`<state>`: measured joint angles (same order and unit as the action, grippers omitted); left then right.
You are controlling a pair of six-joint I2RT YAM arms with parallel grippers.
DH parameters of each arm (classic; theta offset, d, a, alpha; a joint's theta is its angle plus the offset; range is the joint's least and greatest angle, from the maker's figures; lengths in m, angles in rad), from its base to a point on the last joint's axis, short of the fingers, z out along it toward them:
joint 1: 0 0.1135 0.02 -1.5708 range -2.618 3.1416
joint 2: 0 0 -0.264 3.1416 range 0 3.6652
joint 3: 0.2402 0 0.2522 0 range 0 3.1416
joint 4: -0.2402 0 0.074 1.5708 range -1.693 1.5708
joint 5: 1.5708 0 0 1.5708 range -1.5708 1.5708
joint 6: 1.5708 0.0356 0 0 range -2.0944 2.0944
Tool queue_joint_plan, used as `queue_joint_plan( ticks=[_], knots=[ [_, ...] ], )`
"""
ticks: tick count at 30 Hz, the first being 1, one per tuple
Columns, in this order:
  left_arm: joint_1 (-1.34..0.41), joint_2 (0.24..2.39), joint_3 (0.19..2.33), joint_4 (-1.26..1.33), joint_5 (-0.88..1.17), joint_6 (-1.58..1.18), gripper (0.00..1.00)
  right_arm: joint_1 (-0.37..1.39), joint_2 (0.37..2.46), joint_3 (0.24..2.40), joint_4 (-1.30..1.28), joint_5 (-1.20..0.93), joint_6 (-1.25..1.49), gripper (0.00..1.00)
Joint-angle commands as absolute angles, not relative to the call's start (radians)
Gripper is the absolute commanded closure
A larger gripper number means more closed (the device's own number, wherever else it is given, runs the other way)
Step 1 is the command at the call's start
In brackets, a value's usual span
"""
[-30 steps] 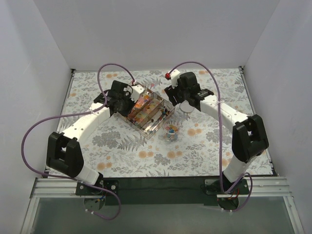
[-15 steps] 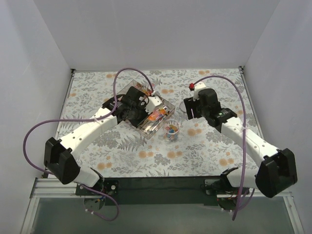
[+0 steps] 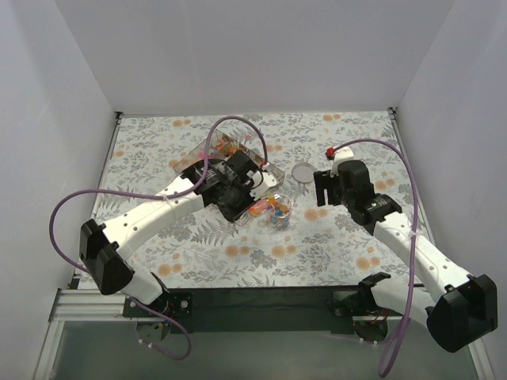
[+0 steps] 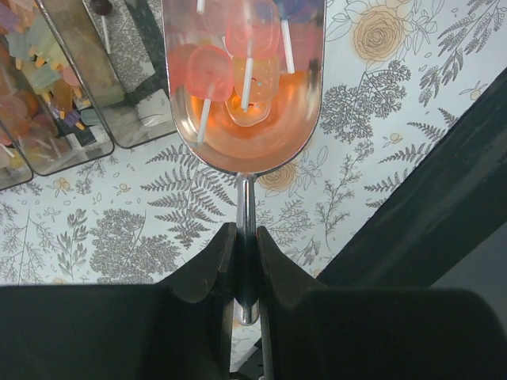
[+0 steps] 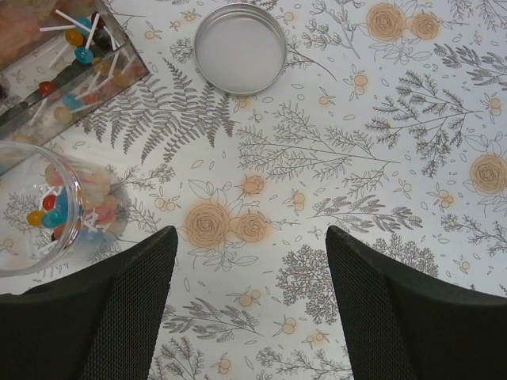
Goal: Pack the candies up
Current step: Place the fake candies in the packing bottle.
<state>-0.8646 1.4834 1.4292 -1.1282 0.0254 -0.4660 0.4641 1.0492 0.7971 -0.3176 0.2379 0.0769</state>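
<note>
My left gripper (image 4: pixel 242 245) is shut on the handle of a metal scoop (image 4: pixel 245 131) that carries several orange and pink stick candies (image 4: pixel 238 55). In the top view the scoop (image 3: pixel 260 207) is held just left of a small clear jar (image 3: pixel 278 212) with mixed-colour candies in it. The clear compartment box (image 3: pixel 226 154) of candies lies behind the left gripper (image 3: pixel 238 186). My right gripper (image 5: pixel 252 237) is open and empty above the cloth, right of the jar (image 5: pixel 40 210); it also shows in the top view (image 3: pixel 323 190).
A round metal lid (image 3: pixel 303 171) lies flat on the flower-print cloth behind the jar, also in the right wrist view (image 5: pixel 240 38). The box corner (image 5: pixel 71 55) shows at that view's top left. White walls enclose the table.
My left arm has carried the loaded scoop out of the box, rightward and nearer, up to the jar. My right arm has drawn back to the right, away from the box.
</note>
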Motion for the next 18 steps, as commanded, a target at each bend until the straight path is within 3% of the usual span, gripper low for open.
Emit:
queue_joint_plan(
  ticks=[1,18],
  knots=[
    [-0.899,1.497,1.486,-1.187,-0.021,-0.520,1.00,0.459,1.016,0.778,-0.305,0.252,0.091,0.18],
    [-0.989,1.652,1.627,-1.302,-0.126,-0.646,1.00,0.457,0.950,0.709,-0.305,0.201,0.100,0.18]
  ],
)
